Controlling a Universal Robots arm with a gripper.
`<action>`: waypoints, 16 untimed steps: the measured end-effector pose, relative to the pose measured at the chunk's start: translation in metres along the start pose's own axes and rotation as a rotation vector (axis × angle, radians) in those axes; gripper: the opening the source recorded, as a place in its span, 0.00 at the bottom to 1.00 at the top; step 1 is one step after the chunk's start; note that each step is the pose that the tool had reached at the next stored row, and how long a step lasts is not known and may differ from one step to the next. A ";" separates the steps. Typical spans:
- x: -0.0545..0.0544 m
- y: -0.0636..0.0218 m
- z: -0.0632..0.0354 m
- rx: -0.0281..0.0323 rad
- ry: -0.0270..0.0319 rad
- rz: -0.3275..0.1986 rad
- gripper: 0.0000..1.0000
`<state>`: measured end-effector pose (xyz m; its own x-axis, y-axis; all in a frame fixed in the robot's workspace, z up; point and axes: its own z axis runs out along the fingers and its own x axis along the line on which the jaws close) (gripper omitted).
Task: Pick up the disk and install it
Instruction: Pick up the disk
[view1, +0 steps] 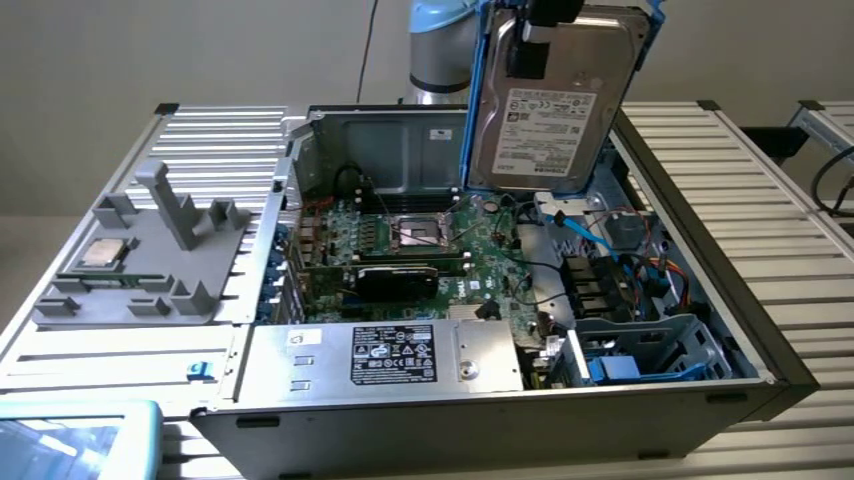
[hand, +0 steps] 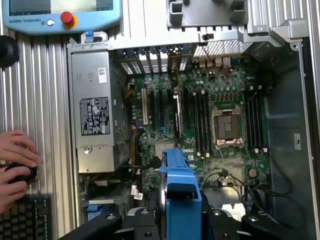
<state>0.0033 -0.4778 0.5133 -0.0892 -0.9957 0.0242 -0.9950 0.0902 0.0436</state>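
Note:
The disk (view1: 550, 110), a silver-grey hard drive with a white label in a bright blue carrier, hangs upright in the air above the open computer case (view1: 721, 300). My gripper (view1: 539, 40) is shut on its upper end. In the wrist view I see the disk (hand: 180, 192) edge-on between the black fingers (hand: 142, 222), with the motherboard (hand: 200, 115) below it. The drive bay (view1: 647, 350), a grey cage with blue parts, sits at the case's front corner on the exterior view's right.
A power supply (view1: 387, 355) fills the case's near side. A grey fixture (view1: 160, 250) with a small square processor chip (view1: 104, 255) lies on the exterior view's left. A teach pendant (hand: 60, 15), a person's hands (hand: 15, 167) and a keyboard (hand: 25, 220) are beside the case.

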 end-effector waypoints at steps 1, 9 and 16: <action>0.000 -0.0045 -0.0002 -0.0012 0.0015 0.000 0.37; 0.014 -0.0237 -0.0009 -0.0101 0.0254 0.001 0.37; 0.037 -0.0276 -0.0006 -0.0098 0.0330 0.001 0.37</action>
<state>0.0275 -0.5171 0.5136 -0.0887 -0.9944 0.0572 -0.9943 0.0918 0.0533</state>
